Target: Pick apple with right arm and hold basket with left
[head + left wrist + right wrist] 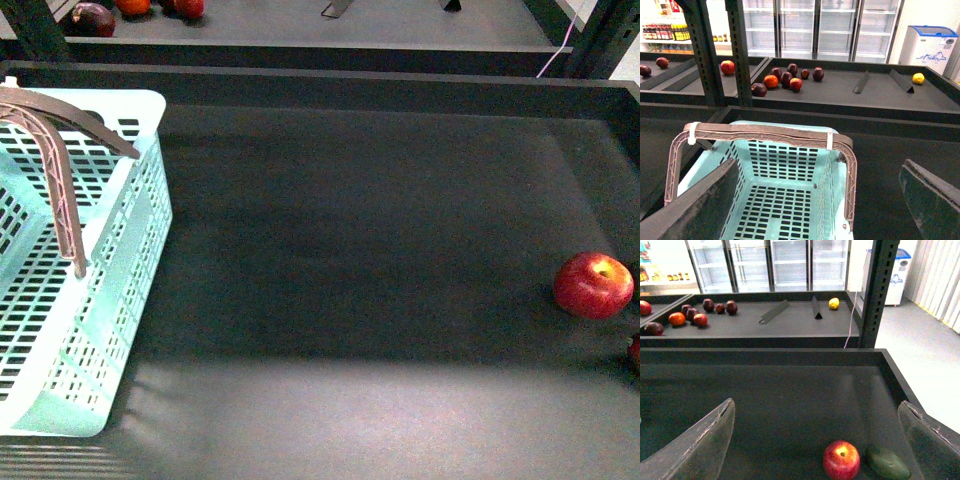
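The red apple (594,285) lies on the dark shelf mat at the far right; it also shows in the right wrist view (841,460), stem dimple up. My right gripper (820,440) is open above and short of it, the apple between its fingers' line, untouched. The mint-green basket (110,330) stands at the far left with its brown handles (60,180) raised. In the left wrist view the basket (785,165) lies below my open left gripper (825,200), whose fingers straddle the right handle (850,170) without touching it. Neither arm shows in the front view.
A dark green fruit (887,463) lies right beside the apple. A red fruit (634,352) peeks in at the right edge. The shelf has a raised back wall (350,85). Behind it, another shelf holds a group of dark red and orange fruits (786,79).
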